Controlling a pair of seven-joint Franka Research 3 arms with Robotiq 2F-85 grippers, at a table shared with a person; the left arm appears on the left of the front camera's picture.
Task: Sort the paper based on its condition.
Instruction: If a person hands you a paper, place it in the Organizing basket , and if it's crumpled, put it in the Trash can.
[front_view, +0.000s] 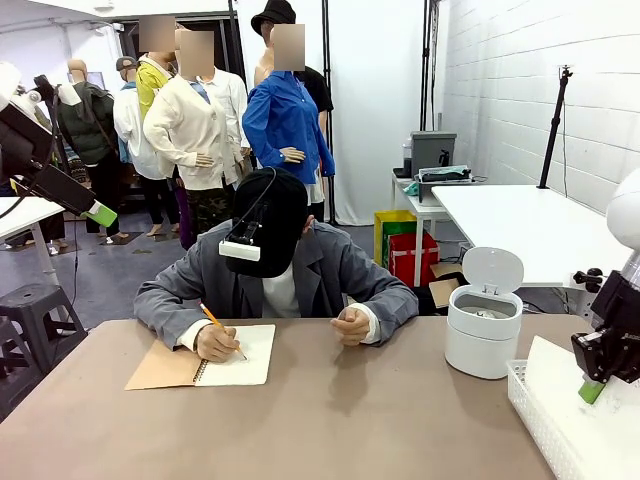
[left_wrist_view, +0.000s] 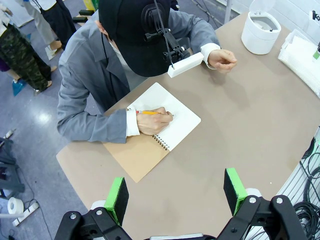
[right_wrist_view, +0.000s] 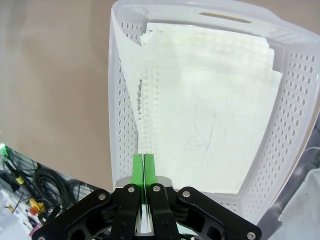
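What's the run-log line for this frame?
left gripper: open, high above table | right gripper: shut on paper edge, over basket | person: writing in notebook

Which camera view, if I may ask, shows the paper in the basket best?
The right wrist view: it looks down on the paper stacked in the basket. The front view catches a slanted white sheet; the left wrist view, a small far patch.

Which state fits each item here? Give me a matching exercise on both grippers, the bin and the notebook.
1 left gripper
2 right gripper
3 bin
4 notebook

a lid raised
b shut on the paper over the basket
c jaws wide apart
d lying open under the person's hand

Pairs: 1-c, 2-b, 3-a, 4-d
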